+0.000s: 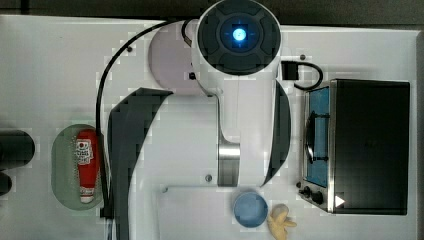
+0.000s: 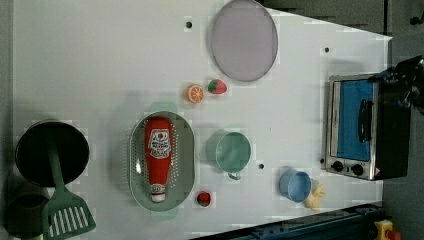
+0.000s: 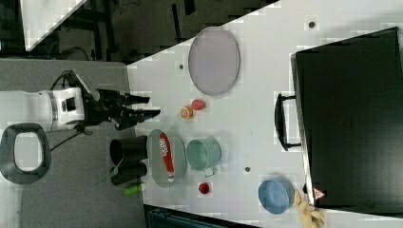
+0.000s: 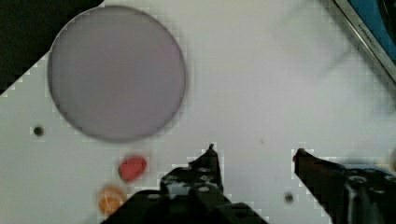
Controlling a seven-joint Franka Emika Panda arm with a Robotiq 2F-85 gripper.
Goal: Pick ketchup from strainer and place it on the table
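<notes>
Your pincer (image 4: 254, 151) hangs spread apart, gripping nothing, over the table (image 4: 261, 84), while the ketchup (image 2: 158, 157) lies in the strainer (image 2: 186, 150).

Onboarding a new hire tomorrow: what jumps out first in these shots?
The red ketchup lying lengthwise in the mint strainer, near the left view's lower middle. Then the toaster oven at the left view's right edge, and the lilac plate at top. In the right view the open claw hangs empty, well clear of the table.
</notes>
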